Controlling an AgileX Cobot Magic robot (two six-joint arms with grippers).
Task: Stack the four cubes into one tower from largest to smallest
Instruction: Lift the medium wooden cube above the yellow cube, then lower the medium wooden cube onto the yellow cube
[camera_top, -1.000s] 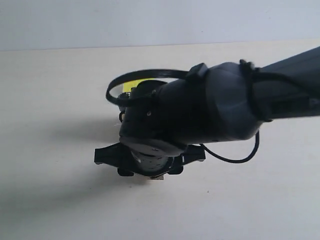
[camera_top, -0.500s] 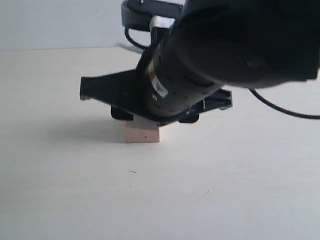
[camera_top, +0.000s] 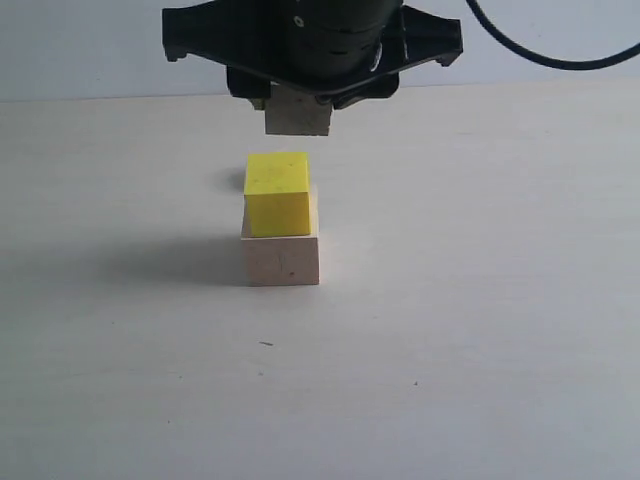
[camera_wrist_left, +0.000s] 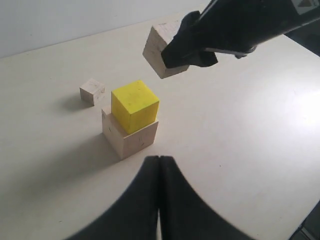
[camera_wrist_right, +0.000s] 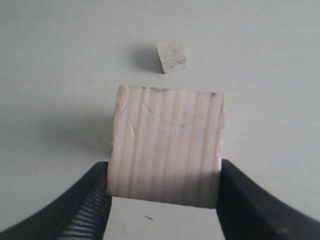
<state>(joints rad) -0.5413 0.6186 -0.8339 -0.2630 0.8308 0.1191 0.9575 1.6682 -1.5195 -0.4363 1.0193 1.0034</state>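
Note:
The largest pale wood cube (camera_top: 281, 259) rests on the table with the bright yellow cube (camera_top: 277, 193) on top of it. My right gripper (camera_top: 297, 105) hangs above them, shut on the smaller pale wood cube (camera_top: 297, 117), which is clear of the yellow cube. The same cube (camera_wrist_right: 166, 146) fills the right wrist view between the fingers. The tiny pale wood cube (camera_wrist_left: 92, 92) sits on the table behind the stack; it also shows as the tiny cube (camera_wrist_right: 171, 56) in the right wrist view. My left gripper (camera_wrist_left: 159, 159) is shut and empty, short of the stack.
A pale tabletop (camera_top: 480, 330) spreads all round the stack, ending at a light wall (camera_top: 80, 50) at the back. The right arm's black cable (camera_top: 560, 55) loops at the upper right.
My right gripper has risen from low over the table, lifting the smaller pale wood cube. The yellow cube and the large cube under it have come into view.

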